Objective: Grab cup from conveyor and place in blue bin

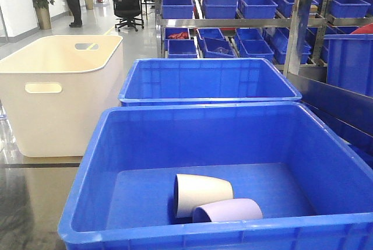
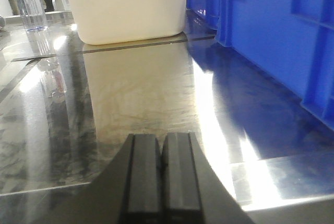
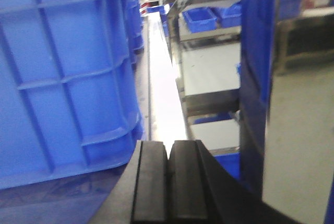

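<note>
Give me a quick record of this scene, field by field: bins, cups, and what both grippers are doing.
nearest bin: blue bin, holding two cups
cups: cream cup and lilac cup, both on their sides, touching
behind it: second blue bin, contents not visible
left of them: cream tub with handle cutouts
left gripper: shut, empty, low over shiny surface
right gripper: shut, empty, beside a blue bin wall
conveyor: not in view

Bright overhead lighting; strong glare on steel table (image 2: 141, 104); right wrist view soft, slight blur w/ reflections
</note>
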Available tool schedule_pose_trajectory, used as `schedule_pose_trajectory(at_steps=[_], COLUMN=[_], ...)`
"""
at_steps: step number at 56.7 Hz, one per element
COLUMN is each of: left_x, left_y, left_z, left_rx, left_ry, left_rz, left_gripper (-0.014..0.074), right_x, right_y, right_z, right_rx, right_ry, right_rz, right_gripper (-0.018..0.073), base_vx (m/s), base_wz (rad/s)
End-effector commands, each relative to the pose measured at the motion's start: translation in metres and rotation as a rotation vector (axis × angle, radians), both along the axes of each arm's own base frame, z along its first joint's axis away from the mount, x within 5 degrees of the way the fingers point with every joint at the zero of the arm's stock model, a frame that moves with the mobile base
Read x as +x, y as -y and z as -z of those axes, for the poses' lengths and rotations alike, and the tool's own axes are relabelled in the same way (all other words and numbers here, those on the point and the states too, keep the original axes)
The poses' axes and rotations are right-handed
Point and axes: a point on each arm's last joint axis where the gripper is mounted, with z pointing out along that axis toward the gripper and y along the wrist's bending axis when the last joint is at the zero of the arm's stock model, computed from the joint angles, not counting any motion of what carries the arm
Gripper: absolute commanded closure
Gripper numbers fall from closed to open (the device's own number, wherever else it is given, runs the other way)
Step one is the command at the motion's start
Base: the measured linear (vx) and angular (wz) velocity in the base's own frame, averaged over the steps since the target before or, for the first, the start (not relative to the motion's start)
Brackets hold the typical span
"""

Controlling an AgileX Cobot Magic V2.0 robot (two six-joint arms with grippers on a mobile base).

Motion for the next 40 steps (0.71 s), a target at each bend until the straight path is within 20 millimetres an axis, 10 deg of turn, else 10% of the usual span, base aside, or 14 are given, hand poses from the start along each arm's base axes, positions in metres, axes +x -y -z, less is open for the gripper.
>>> schedule_pose_trajectory(at_steps=[1,40], left_x=[-0.0003,-0.0003], left_y=[-0.0002,-0.0002], left_z=[-0.004,-0.004], left_rx=[-0.014,-0.014], left_ry=[0.085,0.085], left_rz=[-0.003,-0.003], left_gripper=[0.0603,0.0603], right_x=[0.0,0.0001], right_y=[0.0003,0.0005], right_z=[-0.0027,-0.0027], right_rx=[-0.119,-0.114], right_ry=[0.08,0.08], right_rz=[0.001,0.004], right_gripper=[0.0568,0.0568], base_vx=[0.0,0.0], base_wz=[0.0,0.0])
